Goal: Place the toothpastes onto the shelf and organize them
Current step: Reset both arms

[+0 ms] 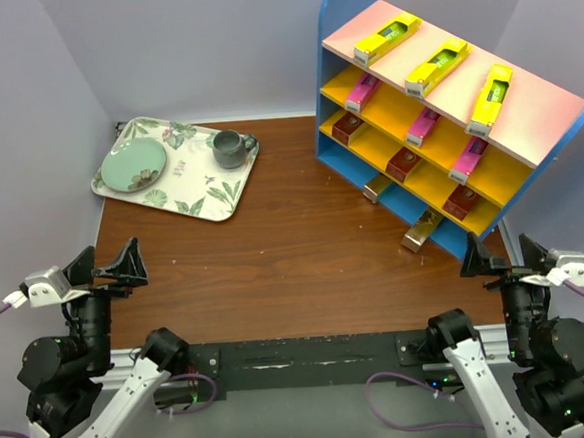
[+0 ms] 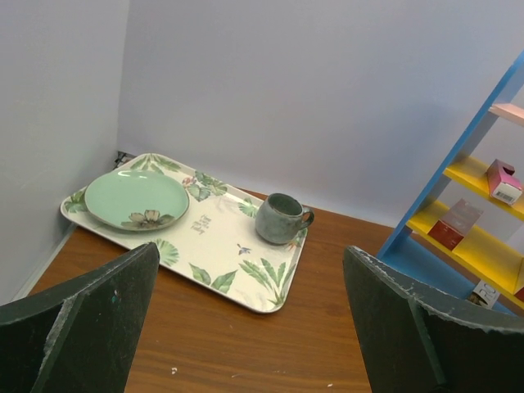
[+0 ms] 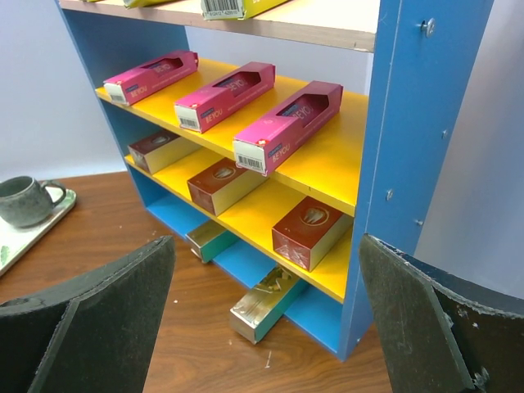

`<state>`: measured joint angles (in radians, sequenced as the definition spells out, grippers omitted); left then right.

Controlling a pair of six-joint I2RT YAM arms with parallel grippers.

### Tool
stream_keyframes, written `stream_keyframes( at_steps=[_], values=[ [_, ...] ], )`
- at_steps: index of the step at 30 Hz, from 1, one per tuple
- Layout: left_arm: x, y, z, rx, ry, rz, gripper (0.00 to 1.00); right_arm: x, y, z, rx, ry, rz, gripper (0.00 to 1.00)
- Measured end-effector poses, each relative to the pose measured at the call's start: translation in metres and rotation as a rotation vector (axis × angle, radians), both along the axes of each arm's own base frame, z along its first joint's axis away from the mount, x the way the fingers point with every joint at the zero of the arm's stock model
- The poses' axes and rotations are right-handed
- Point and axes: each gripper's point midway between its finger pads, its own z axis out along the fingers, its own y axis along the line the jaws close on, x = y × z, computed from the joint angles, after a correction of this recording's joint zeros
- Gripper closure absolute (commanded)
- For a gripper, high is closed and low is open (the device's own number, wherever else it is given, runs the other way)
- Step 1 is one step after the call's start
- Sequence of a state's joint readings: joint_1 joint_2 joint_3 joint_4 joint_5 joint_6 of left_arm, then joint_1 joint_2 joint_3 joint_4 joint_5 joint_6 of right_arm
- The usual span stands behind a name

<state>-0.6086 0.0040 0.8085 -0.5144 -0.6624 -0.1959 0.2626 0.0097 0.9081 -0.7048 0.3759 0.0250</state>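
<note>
Right gripper (image 1: 501, 256) and left gripper (image 1: 105, 267): jaws spread wide, empty. Just ahead of the right gripper, two gold-and-teal cardboard cartons (image 3: 264, 303) jut crookedly from the lowest level of the blue-sided tiered shelf (image 3: 409, 164); straightening these probably remains. Beyond and higher, dark red cartons (image 3: 311, 232), pink cartons (image 3: 286, 123) and yellow cartons (image 1: 437, 66) lie in rows.

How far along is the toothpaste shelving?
Done: three yellow cartons on the top board, three pink cartons and three dark red cartons on the tiers below. In hand: nothing; left fingers and right fingers open, empty. Left: maybe two gold cartons poking out at the shelf base.
</note>
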Motion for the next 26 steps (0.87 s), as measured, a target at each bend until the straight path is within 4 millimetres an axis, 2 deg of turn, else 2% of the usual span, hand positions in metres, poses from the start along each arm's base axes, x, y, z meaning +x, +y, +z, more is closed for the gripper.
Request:
stream_keyframes(
  at_steps=[26],
  values=[
    [-0.0030,0.0041,-0.0053,-0.016,0.029,0.011,0.00,0.0040,0.0019,-0.0064,-0.005,0.018,0.005,0.02]
  ],
)
